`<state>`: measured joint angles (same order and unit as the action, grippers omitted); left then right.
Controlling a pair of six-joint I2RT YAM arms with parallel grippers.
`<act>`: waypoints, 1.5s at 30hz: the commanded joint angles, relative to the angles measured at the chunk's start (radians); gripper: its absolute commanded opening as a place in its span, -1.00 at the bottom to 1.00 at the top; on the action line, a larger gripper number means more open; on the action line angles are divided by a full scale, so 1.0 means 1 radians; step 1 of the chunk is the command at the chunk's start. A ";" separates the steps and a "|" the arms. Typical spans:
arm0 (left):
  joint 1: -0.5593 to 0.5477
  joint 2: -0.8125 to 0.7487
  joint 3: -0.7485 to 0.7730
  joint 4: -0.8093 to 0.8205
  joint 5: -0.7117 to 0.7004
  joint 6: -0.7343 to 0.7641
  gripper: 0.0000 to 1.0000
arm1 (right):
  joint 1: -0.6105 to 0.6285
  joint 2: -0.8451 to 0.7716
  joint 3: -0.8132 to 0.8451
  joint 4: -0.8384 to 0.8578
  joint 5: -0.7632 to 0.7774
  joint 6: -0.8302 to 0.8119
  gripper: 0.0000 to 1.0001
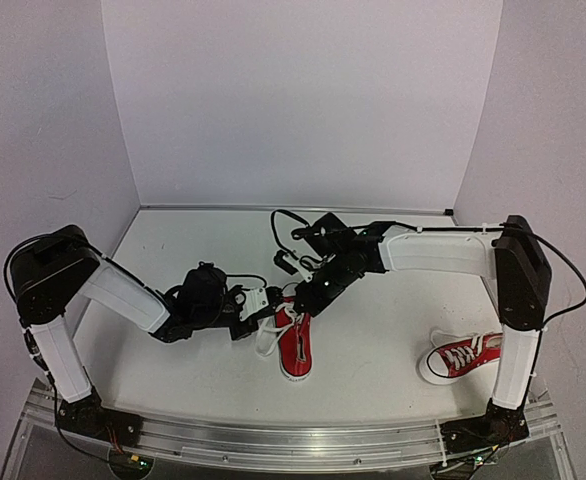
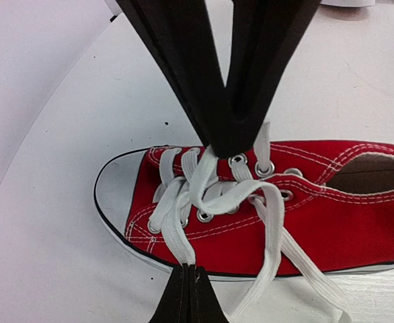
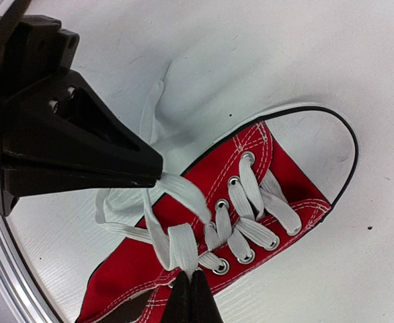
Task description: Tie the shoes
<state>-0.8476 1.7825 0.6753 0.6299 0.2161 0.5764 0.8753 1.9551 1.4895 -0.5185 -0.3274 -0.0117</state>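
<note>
- The centre shoe [image 1: 294,352], red canvas with a white rubber sole, lies lengthwise from near to far in the middle of the counter [image 1: 383,320], right under the tips of both arms. Any print on it is too small to read.
- Its laces [image 2: 217,195] are flat and white and run through metal eyelets. The free strands cross over the tongue and trail off the side of the shoe onto the counter.
- The left arm [image 1: 123,295] rises from the near left corner to a high elbow by the left wall. Its forearm then slopes down and right to the shoe.
- The left jaws are pressed together on one strand of the laces, drawn out past the edge of the sole.
- The right arm [image 1: 443,250] stands upright from the near right corner and folds at the elbow. It reaches left across the counter, with its wrist dipping onto the shoe from the far side.
- The right jaws are pinched tight on a fold of the laces, just beside the upper eyelets.
- The two sets of jaws are close together, with the crossed strands between them.
- The second shoe [image 1: 461,355] lies at the near right beside the right arm's upright link. Its white toe cap points left, and it is well apart from the centre shoe.
</note>
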 commanded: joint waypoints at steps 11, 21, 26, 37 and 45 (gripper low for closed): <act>-0.052 0.105 0.073 0.167 0.058 0.011 -1.00 | 0.000 -0.060 -0.005 0.051 -0.040 0.004 -1.00; -0.079 0.039 0.005 0.205 0.177 0.010 -1.00 | -0.011 -0.065 -0.018 0.054 -0.028 0.004 -1.00; -0.082 0.010 -0.006 0.177 0.234 -0.005 -1.00 | -0.018 -0.062 -0.021 0.057 -0.021 0.037 -1.00; -0.113 0.017 0.024 0.146 0.257 -0.004 -1.00 | -0.027 -0.038 -0.007 0.057 -0.035 0.051 -0.94; -0.116 0.080 0.052 0.180 0.214 -0.012 -1.00 | -0.063 -0.071 -0.020 0.056 -0.136 0.110 -0.39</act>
<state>-0.9593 1.8338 0.6852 0.7836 0.4422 0.5752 0.8456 1.9476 1.4742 -0.4828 -0.3887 0.0506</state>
